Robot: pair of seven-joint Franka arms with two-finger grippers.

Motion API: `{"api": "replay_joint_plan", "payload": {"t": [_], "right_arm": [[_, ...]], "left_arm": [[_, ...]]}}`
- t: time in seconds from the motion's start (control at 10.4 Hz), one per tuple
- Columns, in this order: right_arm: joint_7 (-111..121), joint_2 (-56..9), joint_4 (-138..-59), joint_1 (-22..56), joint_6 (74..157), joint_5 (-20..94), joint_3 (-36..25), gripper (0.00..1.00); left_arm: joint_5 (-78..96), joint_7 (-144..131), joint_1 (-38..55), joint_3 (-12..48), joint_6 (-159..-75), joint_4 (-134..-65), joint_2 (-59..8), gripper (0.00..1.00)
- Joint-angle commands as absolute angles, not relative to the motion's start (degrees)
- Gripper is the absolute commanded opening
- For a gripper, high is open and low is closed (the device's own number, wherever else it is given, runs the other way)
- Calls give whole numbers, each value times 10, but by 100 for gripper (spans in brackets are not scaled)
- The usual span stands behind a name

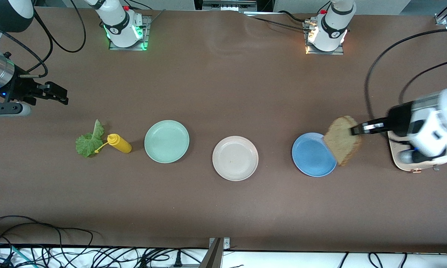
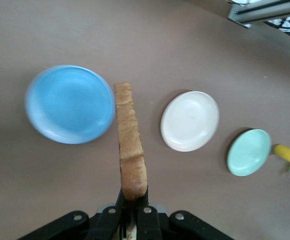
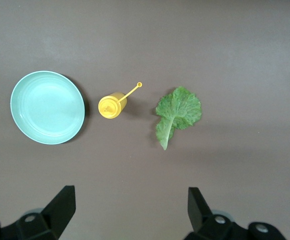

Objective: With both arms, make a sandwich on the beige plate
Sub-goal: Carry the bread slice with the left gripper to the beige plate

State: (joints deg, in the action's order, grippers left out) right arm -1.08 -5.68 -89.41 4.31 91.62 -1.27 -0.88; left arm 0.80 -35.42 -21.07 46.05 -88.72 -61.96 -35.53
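Presently the left end effector [image 1: 357, 130] is clamped on one edge of a slice of brown bread [image 1: 342, 139], holding it in the air over the rim of the blue plate [image 1: 312, 154] toward the left arm's end of the worktop [image 1: 223, 82]; the left wrist view shows the slice [image 2: 130, 140] edge-on, gripped between the black fingers [image 2: 116, 212]; the beige plate [image 1: 235, 158] lies bare at mid-worktop, between the blue plate and the mint green plate [image 1: 166, 141]; a yellow squeeze bottle [image 1: 120, 143] lies just beside the green plate, its cap strap touching a lettuce leaf [image 1: 89, 141] toward the right arm's end; the right end effector [image 1: 54, 93] waits over bare worktop with its fingers [image 3: 60, 205] spread wide, holding nothing; a tan tray [image 1: 422, 163] sits under the left arm.
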Motion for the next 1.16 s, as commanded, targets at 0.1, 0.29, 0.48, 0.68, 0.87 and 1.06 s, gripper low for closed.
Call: {"api": "replay_joint_plan", "payload": {"t": [0.1,0.29,0.48,0.68,0.87,1.06], "right_arm": [[-16,-56,-888,41,911,-16,-7,100],[-16,-56,-888,41,911,-16,-7,100],[-16,-56,-888,41,911,-16,-7,100],[-16,-56,-888,41,911,-16,-7,100],[-16,-56,-888,41,911,-16,-7,100],[-16,-56,-888,41,911,-16,-7,100]], "left_arm": [[55,-447,-129,458,-1040,-627,-425,0],[57,-461,-107,458,-1175,-690,-436,0],[83,-460,-93,457,-1265,-735,-452,0],[82,-456,-68,456,-1315,-752,-478,0],[76,-449,-63,454,-1331,-785,-491,0],[74,-449,-37,439,-1338,-784,-507,0]]}}
